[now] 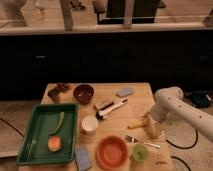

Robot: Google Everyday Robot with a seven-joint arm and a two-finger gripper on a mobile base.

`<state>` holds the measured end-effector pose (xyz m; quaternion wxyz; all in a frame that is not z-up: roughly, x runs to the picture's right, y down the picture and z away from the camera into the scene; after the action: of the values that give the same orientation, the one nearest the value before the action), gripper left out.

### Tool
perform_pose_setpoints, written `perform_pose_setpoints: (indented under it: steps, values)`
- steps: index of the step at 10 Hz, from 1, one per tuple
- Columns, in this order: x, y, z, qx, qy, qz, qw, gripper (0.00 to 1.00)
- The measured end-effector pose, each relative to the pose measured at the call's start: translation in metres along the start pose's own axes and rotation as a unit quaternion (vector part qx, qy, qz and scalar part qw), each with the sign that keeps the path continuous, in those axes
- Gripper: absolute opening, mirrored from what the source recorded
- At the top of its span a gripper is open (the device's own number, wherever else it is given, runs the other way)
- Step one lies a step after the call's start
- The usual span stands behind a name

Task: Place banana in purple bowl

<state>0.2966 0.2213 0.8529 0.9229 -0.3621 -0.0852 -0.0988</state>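
The banana (pixel 135 124), small and pale yellow, lies on the wooden table (pixel 135 102) right of centre. My gripper (pixel 151 128) hangs from the white arm (pixel 172 102) that comes in from the right, and it is down at the banana's right end, at table height. Whether it touches the banana I cannot tell. The purple bowl (pixel 83 93) stands at the back left of the table, well apart from the banana and the gripper, and looks empty.
A green tray (pixel 35 131) on the left holds a long green vegetable (pixel 57 122) and an orange fruit (pixel 54 144). A white cup (pixel 89 124), an orange-red bowl (pixel 111 152), a green cup (pixel 140 153), a fork (pixel 142 141), a brush (pixel 111 107) and two blue-grey sponges (pixel 125 92) lie around.
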Motion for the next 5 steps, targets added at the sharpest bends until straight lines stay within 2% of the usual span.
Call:
perform_pose_setpoints:
  steps: [2,5]
  values:
    - [-0.001,0.002,0.000,0.000,0.002,-0.004,1.0000,0.80]
    - [-0.014,-0.002,-0.001,0.013,0.004,-0.021,0.9997,0.80]
